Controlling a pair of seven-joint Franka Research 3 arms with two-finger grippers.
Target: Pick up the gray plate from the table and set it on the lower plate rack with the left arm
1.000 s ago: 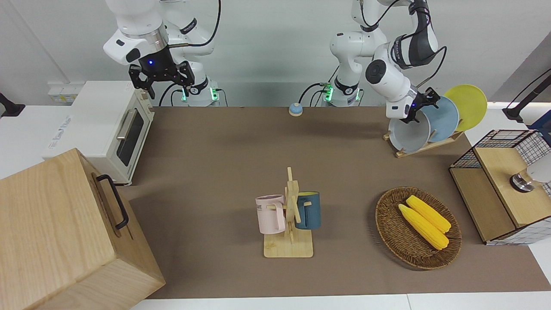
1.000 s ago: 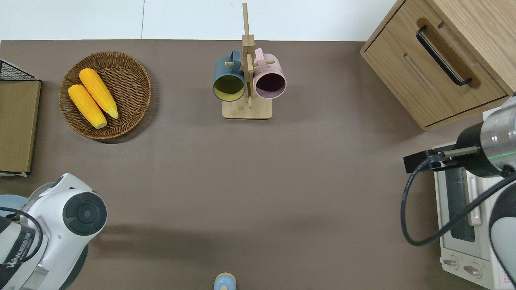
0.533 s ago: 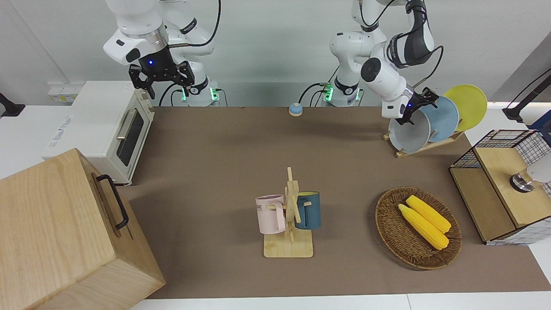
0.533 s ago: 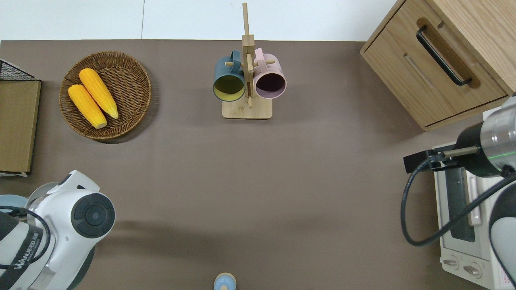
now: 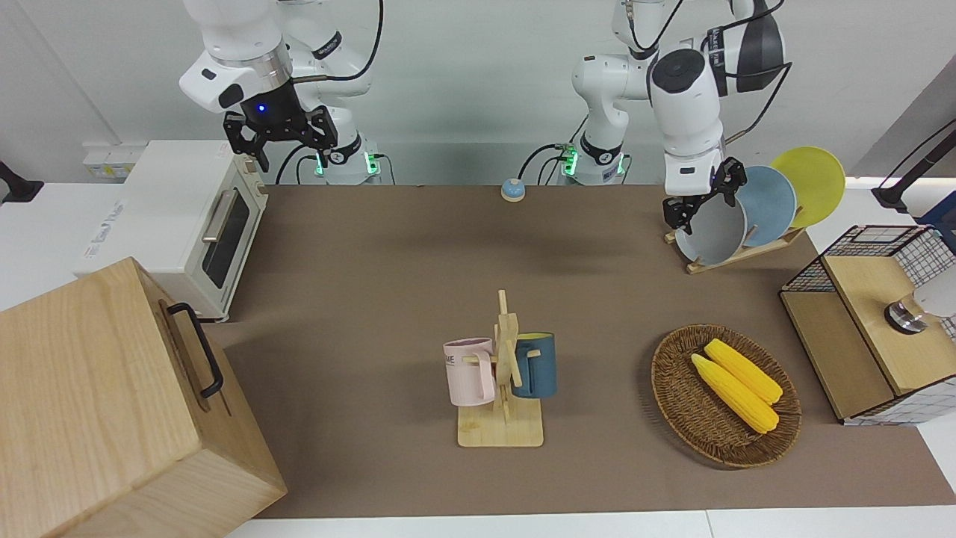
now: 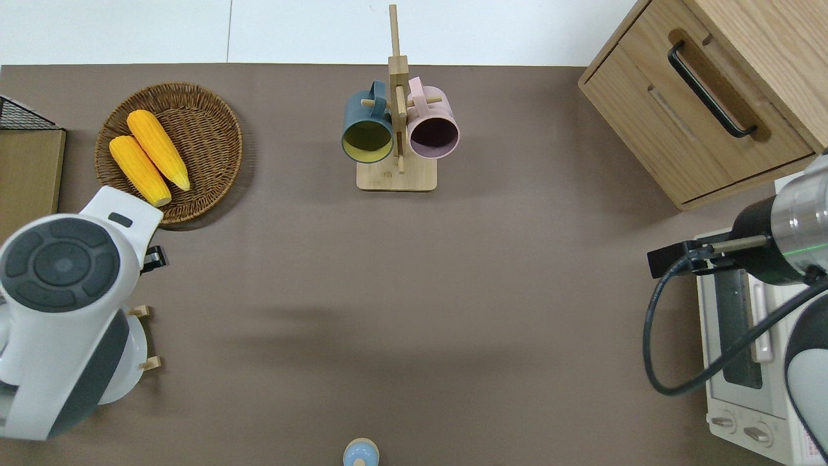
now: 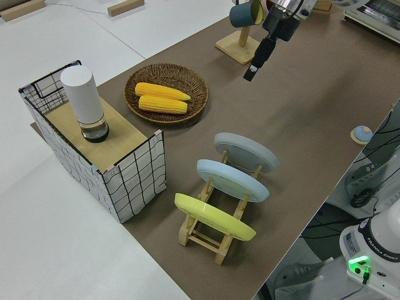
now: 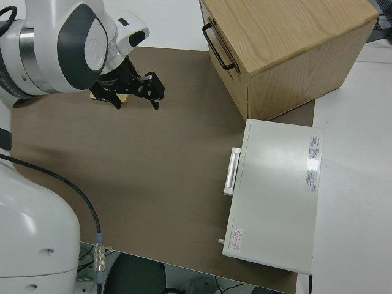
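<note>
- The gray plate (image 5: 709, 235) stands on edge in the end slot of the lower plate rack (image 5: 736, 254), face across the rails.
- The left end effector (image 7: 250, 72) hangs spread wide and empty over the tabletop (image 6: 414, 272); overhead, the plate lies toward its 6 o'clock.
- The front view overlaps them; the left side view shows them well apart.
- The right arm is parked.

Two corn cobs (image 5: 736, 382) are lying in a wicker basket (image 5: 683, 418) near the table's far edge. Two mugs (image 5: 469, 371) are hanging on a mug stand (image 5: 502, 430). A toaster oven (image 5: 183, 220) and wooden cabinet (image 5: 104, 403) are sitting at the right arm's end.
</note>
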